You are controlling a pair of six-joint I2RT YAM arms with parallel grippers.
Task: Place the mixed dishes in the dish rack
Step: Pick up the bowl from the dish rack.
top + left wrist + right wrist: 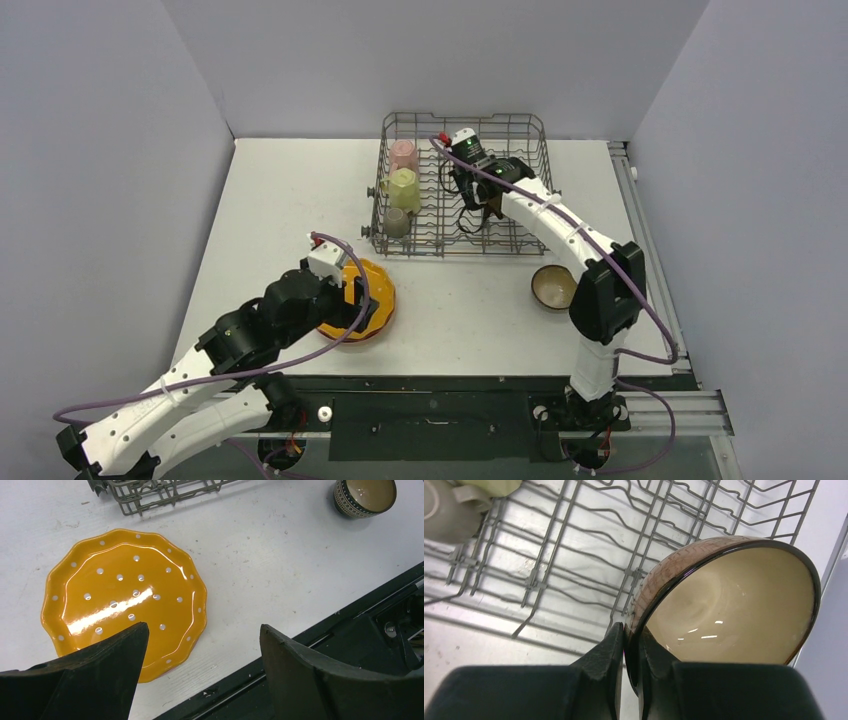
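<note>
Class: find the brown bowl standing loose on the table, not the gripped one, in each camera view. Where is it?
Top external: loose bowl right of centre, on the table, nearer than the dish rack.
Left wrist: top right corner.
Right wrist: not in it; only the gripped bowl shows.
Shared landmark: the dish rack, in all three views.

From high behind the near edge we look down on the whole table (280, 200), with the rack (500, 125) at the far side. Our left wrist view looks close down on the plate (125, 595), sharing a rack corner and the loose bowl (365, 495) with the top view. Our right wrist view sits inside the rack, against the other bowl (729, 605).
</note>
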